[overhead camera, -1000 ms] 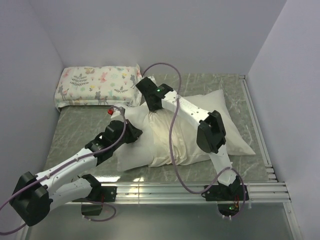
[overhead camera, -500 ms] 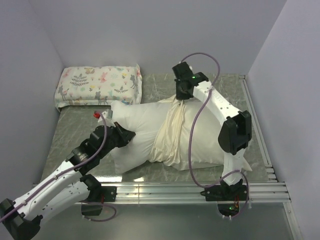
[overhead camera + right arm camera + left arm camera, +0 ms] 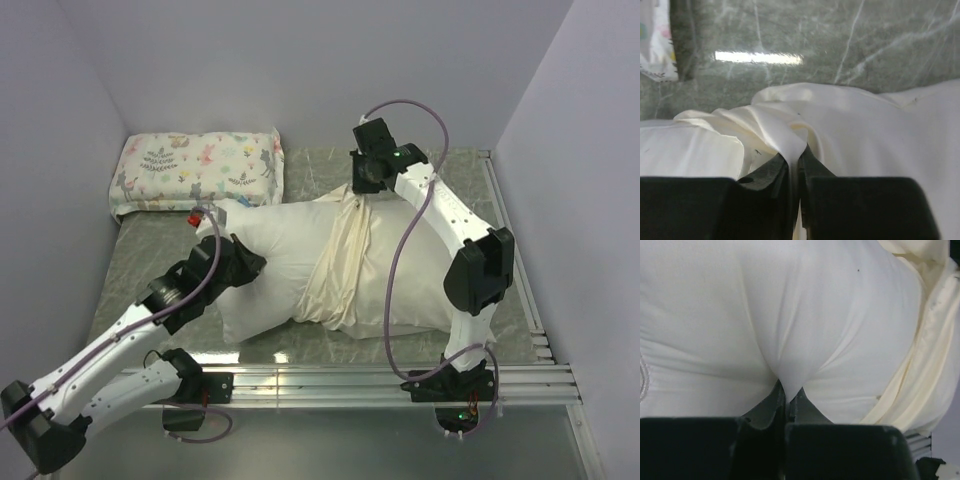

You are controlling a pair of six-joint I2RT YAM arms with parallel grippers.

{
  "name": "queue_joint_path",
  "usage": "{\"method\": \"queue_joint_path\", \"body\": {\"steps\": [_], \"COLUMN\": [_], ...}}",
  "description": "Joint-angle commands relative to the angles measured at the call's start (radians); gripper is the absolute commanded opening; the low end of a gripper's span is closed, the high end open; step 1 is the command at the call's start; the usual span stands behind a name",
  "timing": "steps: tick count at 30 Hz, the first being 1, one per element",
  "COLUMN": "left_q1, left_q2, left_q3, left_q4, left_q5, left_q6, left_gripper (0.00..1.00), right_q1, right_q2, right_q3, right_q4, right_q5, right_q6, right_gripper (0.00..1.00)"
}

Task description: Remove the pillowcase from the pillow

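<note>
- My left fingers (image 3: 767, 410) pinch a fold of the bare white pillow (image 3: 275, 255), at its 9 o'clock end.
- My right fingers (image 3: 771, 171) clamp the cream pillowcase (image 3: 345, 265) at its 12 o'clock edge.
- The pillowcase is bunched across the pillow's middle on the surface (image 3: 150, 245).

The big pillow (image 3: 282, 252) was plain white and the pillowcase (image 3: 345, 270) was creamy yellow. The small pillow (image 3: 195, 172) at the far left had pink and green animals. The table (image 3: 145, 240) was streaky grey-green.
</note>
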Motion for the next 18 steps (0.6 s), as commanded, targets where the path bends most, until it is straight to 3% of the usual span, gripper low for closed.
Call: {"method": "queue_joint_path", "body": {"steps": [1,4,5,6,9,14,18], "left_q1": [0.040,0.055,0.060,0.072,0.115,0.242,0.272], "left_q2": [0.100,0.157,0.165,0.174,0.205,0.220,0.246], "left_q3": [0.096,0.150,0.157,0.168,0.174,0.153,0.174], "left_q4": [-0.039,-0.023,-0.014,-0.002,0.001,0.067,0.084], "left_q5": [-0.068,-0.093,-0.091,-0.086,-0.082,0.031,0.068], "left_q6": [0.037,0.021,0.022,0.033,0.056,0.096,0.116], "left_gripper": [0.00,0.00,0.00,0.00,0.01,0.00,0.00], "right_q1": [0.045,0.081,0.086,0.092,0.121,0.212,0.417], "right_q2": [-0.087,-0.082,-0.100,-0.116,-0.220,-0.488,-0.672], "right_q3": [0.096,0.179,0.189,0.178,0.075,-0.254,-0.575], "right_q4": [0.147,0.115,0.098,0.098,0.116,0.161,0.240], "right_q5": [0.111,0.099,0.097,0.100,0.123,0.132,0.189], "right_q6": [-0.090,-0.109,-0.103,-0.098,-0.087,-0.026,0.063], "right_gripper": [0.16,0.27,0.34,0.51,0.68,0.74,0.77]}}
